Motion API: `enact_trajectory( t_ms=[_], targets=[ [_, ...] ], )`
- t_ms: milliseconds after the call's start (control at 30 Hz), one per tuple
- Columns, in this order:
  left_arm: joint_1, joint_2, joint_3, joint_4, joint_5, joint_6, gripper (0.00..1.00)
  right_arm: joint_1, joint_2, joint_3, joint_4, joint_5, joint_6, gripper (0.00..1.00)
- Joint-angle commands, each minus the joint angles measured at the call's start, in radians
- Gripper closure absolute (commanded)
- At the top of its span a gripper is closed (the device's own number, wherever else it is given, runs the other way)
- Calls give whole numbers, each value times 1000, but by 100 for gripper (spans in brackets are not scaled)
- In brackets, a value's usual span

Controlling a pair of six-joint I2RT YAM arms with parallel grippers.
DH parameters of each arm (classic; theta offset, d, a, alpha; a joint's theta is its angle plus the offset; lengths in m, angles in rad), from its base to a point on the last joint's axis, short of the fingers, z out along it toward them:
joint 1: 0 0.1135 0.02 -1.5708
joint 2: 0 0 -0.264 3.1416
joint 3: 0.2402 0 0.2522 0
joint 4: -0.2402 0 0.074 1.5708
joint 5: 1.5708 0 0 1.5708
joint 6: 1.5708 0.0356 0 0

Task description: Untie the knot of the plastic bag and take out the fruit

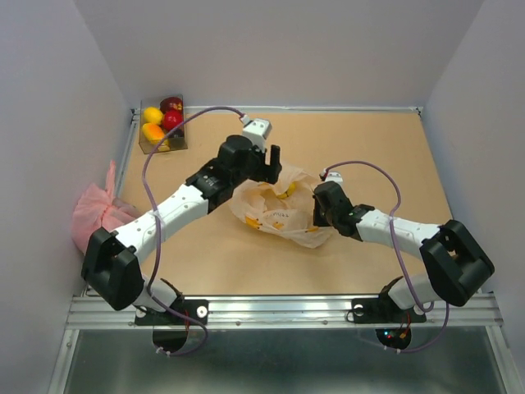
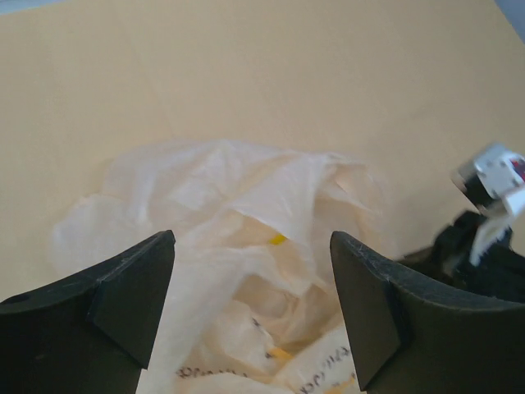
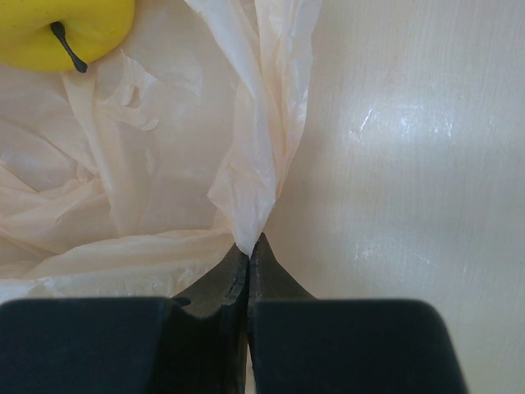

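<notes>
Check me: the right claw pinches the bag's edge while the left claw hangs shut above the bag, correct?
No: the left gripper is open, jaws apart above the plastic bag, as the left wrist view shows. The right gripper does pinch the bag's edge.

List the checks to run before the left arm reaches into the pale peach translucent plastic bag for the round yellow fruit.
1. Right gripper pinching the pale peach translucent plastic bag: ok, shut on its edge.
2. Left gripper open above the bag: ok, nothing between its fingers.
3. Bag mouth open: ok, it gapes.
4. Round yellow fruit in the bag: ok, the right wrist view shows it.
5. Fruit visible in the left wrist view: barely, a bit of yellow between folds of film.
6. Room in the clear fruit box: cannot tell.
</notes>
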Motion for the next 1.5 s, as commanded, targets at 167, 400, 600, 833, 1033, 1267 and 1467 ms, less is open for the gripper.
enact_trajectory(
  t_ms=[167, 400, 600, 833, 1033, 1267, 1467],
  targets=[
    [-201, 7, -68, -23, 58, -16, 19, 11, -28, 69, 11, 5, 0, 99],
    [-222, 111, -85, -43, -11, -134, 21, 11, -34, 59, 10, -17, 13, 100],
    [-226, 248, -10, -71, -137, -200, 21, 9, -37, 46, 10, -21, 23, 100],
    [-215, 364, 92, -51, -337, -333, 21, 11, -35, 45, 11, -32, 22, 100],
    [-181, 416, 158, 1, -363, -415, 20, 12, -46, 31, 10, -50, 17, 100],
    [-129, 438, 201, 168, -277, -445, 26, 12, -52, 11, 10, -61, 13, 99],
    [-123, 511, 282, 234, -138, -480, 36, 12, -41, 22, 11, -113, 4, 100]
  ],
)
